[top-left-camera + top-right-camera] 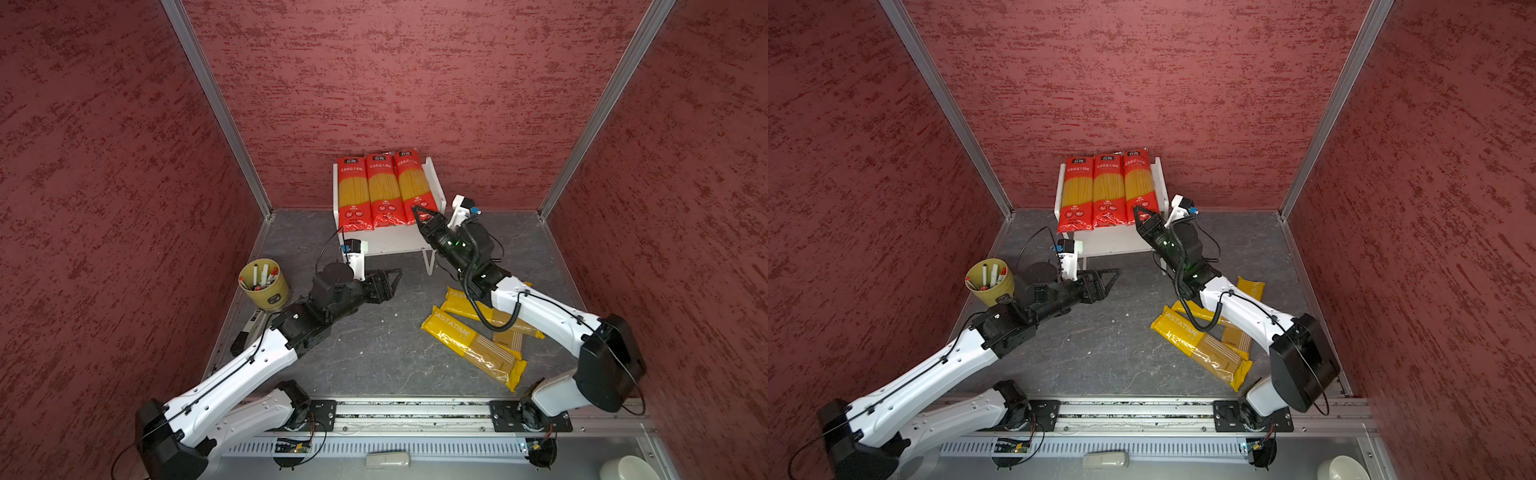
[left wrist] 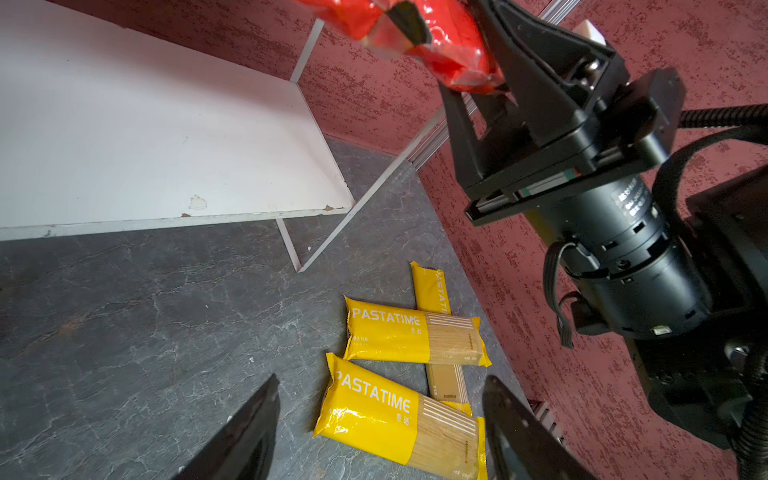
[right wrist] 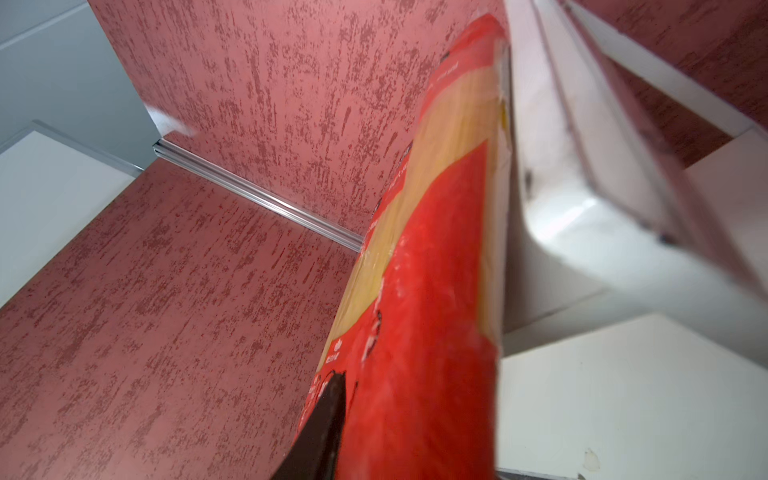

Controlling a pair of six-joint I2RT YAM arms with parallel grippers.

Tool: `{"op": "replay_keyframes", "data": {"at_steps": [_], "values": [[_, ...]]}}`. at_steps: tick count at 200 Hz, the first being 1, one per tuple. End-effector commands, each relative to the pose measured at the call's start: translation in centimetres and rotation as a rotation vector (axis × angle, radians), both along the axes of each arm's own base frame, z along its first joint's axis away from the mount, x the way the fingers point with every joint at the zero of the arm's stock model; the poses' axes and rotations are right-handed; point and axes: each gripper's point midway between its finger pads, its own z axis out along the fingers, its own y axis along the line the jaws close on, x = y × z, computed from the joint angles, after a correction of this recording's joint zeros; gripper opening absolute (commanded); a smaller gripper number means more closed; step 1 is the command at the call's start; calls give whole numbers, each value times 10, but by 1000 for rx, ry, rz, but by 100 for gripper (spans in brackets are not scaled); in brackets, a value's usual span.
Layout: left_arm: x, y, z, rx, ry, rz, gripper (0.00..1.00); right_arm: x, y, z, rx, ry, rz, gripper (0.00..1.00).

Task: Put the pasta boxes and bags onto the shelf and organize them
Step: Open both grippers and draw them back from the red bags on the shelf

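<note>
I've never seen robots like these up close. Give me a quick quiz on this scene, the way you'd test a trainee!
1. How many red spaghetti packs lie on the shelf?
2. True or false: all three yellow PASTATIME packs are off the shelf.
3. The right end effector is at:
A) the near end of the rightmost red pack
B) a yellow pack
C) a leg of the shelf

Key: 1. three; 2. true; 3. A
</note>
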Motion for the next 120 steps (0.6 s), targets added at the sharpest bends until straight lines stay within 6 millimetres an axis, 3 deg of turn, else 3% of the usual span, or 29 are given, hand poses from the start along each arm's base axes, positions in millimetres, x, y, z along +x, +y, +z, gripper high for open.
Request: {"op": "replay_keyframes", "data": {"at_steps": [1, 14, 20, 48, 68, 120], "values": [[1, 0, 4, -7, -14, 17, 76, -11, -3, 33, 94, -59, 42, 42], [1, 2, 4, -2, -18, 23, 76, -12, -9, 17, 70, -28, 17, 48], [2, 3, 3, 4, -19, 26, 76, -20, -17, 24, 80, -40, 5, 49], [4, -1, -1, 11, -16, 18, 76, -23, -35, 15, 39, -26, -35, 49], [6, -6, -2, 6, -9, 4, 76, -18, -43, 14, 23, -19, -46, 43], [3, -2, -6, 12, -4, 20, 76, -9, -28, 17, 34, -31, 16, 24]]}}
